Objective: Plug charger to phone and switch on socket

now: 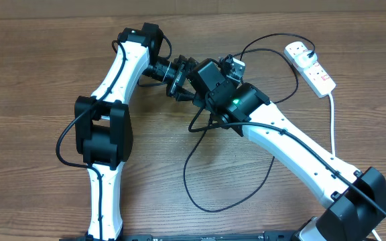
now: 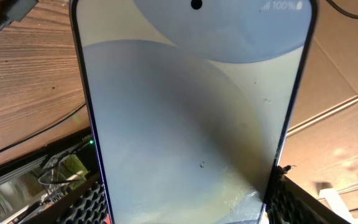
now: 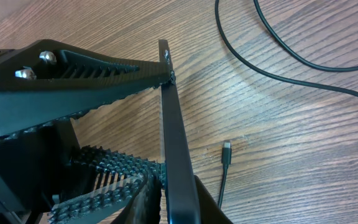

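The left end effector (image 2: pixel 188 198) clamps the phone (image 2: pixel 191 106) by its long edges, with ribbed pads (image 2: pixel 91 202) on either side and the lit screen facing its wrist camera. The camera hole sits at the end far from the palm, so the charging port probably lies at the palm end (awkward to reach). The right end effector (image 1: pixel 194 72) crowds the same phone. Its wrist view shows the handset edge-on against ribbed fingers, but I cannot tell whether its own jaws are closed. Just right of that edge, the connector tip (image 3: pixel 227 149) of the charger (image 1: pixel 183 177) lies loose on the tabletop (image 3: pixel 291 155). Far right of both end effectors, the white plug head (image 1: pixel 299 48) sits in the socket (image 1: pixel 315 70). To do this step well, close the right end effector on the phone's front and back before the left one lets go.
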Robot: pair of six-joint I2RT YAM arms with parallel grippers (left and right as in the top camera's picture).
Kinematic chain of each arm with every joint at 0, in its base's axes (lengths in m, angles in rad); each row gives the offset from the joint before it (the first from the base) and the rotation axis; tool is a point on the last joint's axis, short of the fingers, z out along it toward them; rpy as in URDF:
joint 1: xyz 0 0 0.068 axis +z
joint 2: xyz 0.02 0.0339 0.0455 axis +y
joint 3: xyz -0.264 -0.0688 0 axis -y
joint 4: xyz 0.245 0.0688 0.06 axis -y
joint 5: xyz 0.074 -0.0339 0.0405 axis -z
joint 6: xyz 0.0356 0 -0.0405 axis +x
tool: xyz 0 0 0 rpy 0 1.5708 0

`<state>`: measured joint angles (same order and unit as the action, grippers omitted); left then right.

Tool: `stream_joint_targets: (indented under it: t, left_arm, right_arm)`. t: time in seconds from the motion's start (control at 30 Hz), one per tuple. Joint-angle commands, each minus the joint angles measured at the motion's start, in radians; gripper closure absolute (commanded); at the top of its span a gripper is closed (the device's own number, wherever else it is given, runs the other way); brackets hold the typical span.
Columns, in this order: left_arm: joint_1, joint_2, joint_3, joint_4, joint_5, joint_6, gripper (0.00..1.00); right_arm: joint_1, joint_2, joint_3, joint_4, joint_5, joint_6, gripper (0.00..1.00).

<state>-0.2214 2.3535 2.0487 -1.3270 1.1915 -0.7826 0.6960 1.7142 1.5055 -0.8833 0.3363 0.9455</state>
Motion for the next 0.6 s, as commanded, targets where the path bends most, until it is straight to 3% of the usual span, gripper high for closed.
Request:
stream_joint_targets:
  t: [0.0,0.1,0.37,0.57]
  left_arm:
    - [-0.003,-0.002,0.026,0.0,0.031,0.021,0.41]
    - [-0.003,-0.002,0.026,0.0,0.031,0.021,0.4]
    - [-0.003,-0.002,0.026,0.006,0.032,0.02,0.39]
    - [0.002,-0.002,0.026,0.038,0.032,0.016,0.35]
  right_arm:
    - [0.001,-0.002,0.019,0.005,-0.001,-0.007,0.88]
    - [0.001,-0.002,0.019,0.006,-0.001,-0.007,0.93]
    - [0.001,-0.002,0.019,0.006,-0.001,0.002,0.96]
    - [0.001,-0.002,0.019,0.007,0.003,0.122,0.96]
